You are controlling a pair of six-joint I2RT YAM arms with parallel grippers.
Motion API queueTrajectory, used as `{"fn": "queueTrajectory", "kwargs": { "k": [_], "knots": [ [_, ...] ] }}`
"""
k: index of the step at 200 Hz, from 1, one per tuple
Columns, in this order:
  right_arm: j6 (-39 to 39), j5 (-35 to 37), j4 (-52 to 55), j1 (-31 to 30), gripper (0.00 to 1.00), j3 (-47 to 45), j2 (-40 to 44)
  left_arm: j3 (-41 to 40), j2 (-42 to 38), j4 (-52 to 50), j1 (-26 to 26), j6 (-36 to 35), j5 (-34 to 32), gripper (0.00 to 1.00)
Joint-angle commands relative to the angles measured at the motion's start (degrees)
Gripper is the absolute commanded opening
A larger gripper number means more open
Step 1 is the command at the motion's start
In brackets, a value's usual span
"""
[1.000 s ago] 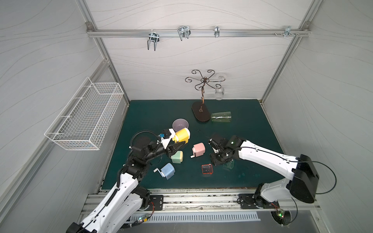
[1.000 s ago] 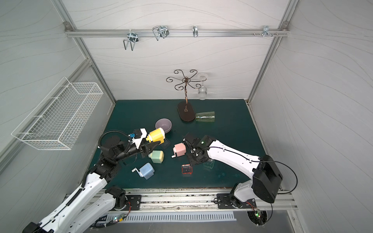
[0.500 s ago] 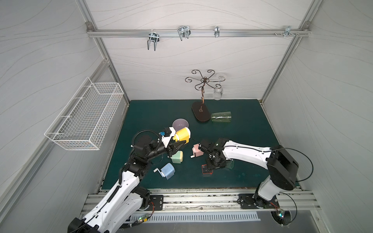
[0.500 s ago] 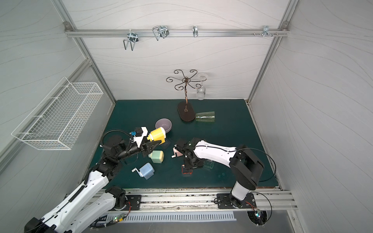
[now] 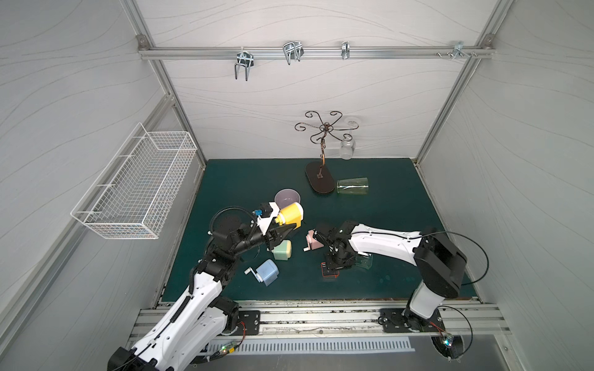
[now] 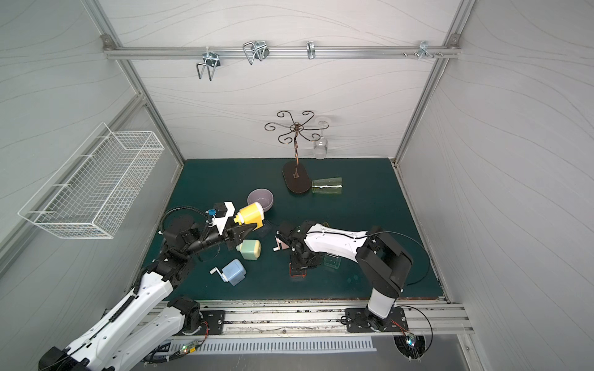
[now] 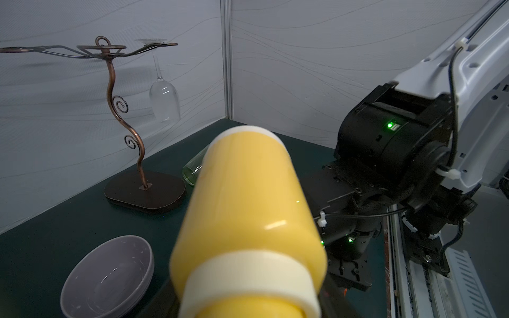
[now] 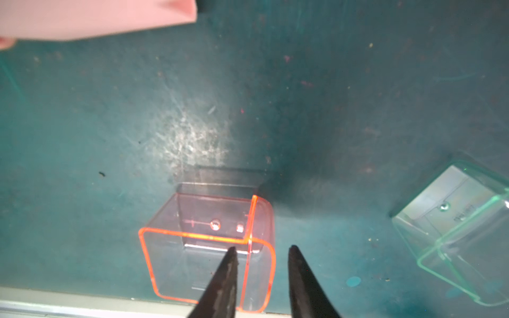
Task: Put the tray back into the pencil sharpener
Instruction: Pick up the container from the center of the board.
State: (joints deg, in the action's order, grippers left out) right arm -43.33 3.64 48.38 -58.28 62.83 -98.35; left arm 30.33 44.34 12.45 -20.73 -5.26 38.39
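Top views: right arm has swung in from 3 o'clock, and right gripper [image 5: 332, 268] is now hanging over the orange tray [image 5: 330, 273], which is lying on the tabletop [image 5: 401, 199] at 5 o'clock of the pink sharpener [image 5: 314, 241], so pickup looks to be starting. Left gripper [image 5: 284, 230] is still pinching the yellow sharpener [image 5: 291, 213], holding it up at 10 o'clock of the orange tray. Left wrist: yellow sharpener is filling the view, fingers hidden. Right wrist: jaws are narrowing but still spread, straddling one wall of the orange tray [image 8: 209, 258], seemingly not touching yet.
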Motion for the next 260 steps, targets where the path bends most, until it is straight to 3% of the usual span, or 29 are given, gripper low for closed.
{"fn": "queueTrajectory", "kwargs": {
  "k": [1,45,95,141,189,226,260],
  "knots": [
    [-1.30,0.39,0.40,-0.34,0.29,-0.25,-1.71,2.28,-0.65,3.95,0.08,0.59,1.30,0.00],
    [-1.68,0.67,0.57,-0.30,0.20,0.28,-3.23,2.52,-0.53,3.99,-0.10,0.28,1.49,0.00],
    [-1.94,1.81,1.97,-0.52,0.00,1.27,-1.63,2.71,-0.66,3.74,-0.19,-0.03,1.45,0.00],
    [0.52,2.78,12.35,0.87,0.00,6.78,4.87,4.84,0.63,6.57,-1.18,1.86,5.82,0.00],
    [10.35,-3.03,34.39,10.09,0.00,19.87,10.55,11.42,4.81,9.74,-10.06,0.43,9.06,0.00],
    [14.97,-6.44,47.10,16.10,0.00,31.67,10.66,16.77,7.53,2.67,-13.75,-8.19,11.53,0.00],
    [14.65,-8.07,52.55,17.50,0.00,41.54,8.58,18.01,9.77,-4.24,-18.62,-16.84,7.44,0.00]
  ]
}}
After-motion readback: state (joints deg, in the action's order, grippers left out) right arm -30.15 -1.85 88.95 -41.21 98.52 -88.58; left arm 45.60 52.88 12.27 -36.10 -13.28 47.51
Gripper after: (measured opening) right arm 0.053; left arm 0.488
